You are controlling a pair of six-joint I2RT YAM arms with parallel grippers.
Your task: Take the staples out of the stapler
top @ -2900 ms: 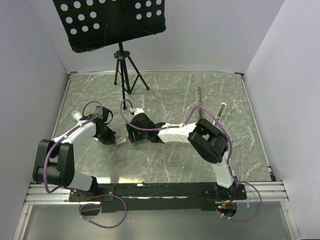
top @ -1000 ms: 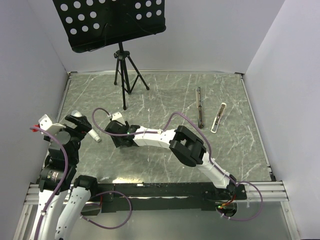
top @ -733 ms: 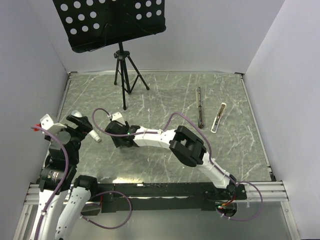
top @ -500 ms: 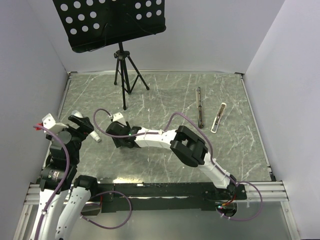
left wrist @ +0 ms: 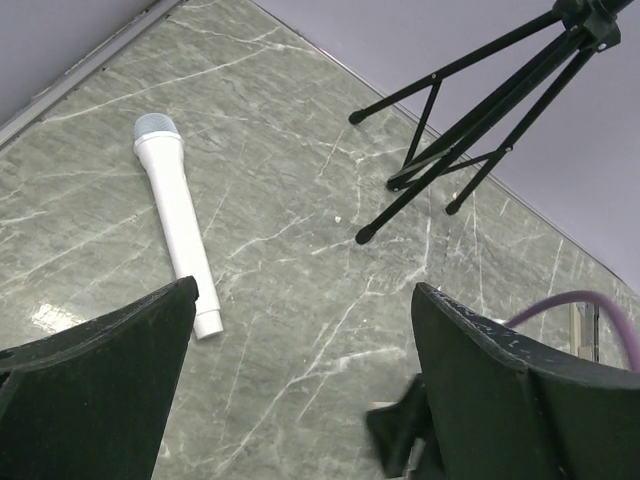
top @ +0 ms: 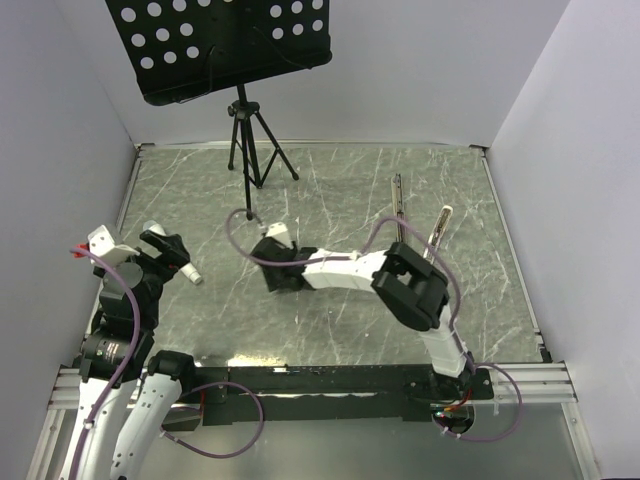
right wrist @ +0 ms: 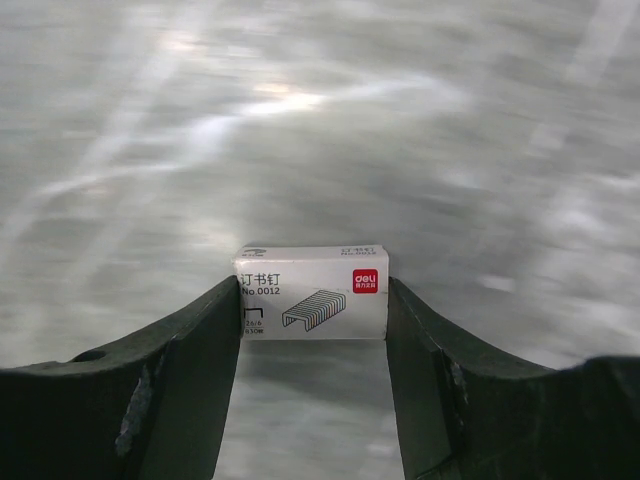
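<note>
My right gripper (right wrist: 313, 292) is shut on a small white staple box (right wrist: 312, 290), one finger pressed against each end of it. Its printed face, with a drawing of staples, points at the camera. In the top view this gripper (top: 272, 277) sits low over the middle left of the table. A thin dark bar (top: 397, 200) and a pale strip (top: 441, 222) lie at the back right, both partly behind the right arm. Loose staples do not show. My left gripper (top: 164, 250) hangs open and empty at the far left (left wrist: 305, 340).
A white cylinder (left wrist: 176, 232) (top: 191, 274) lies on the marble table under the left gripper. A black tripod stand (top: 247, 150) with a perforated tray (top: 220, 40) stands at the back left. White walls close in three sides.
My right gripper has moved to the right across the table with the box in it. The left arm has risen well up and its gripper has opened.
</note>
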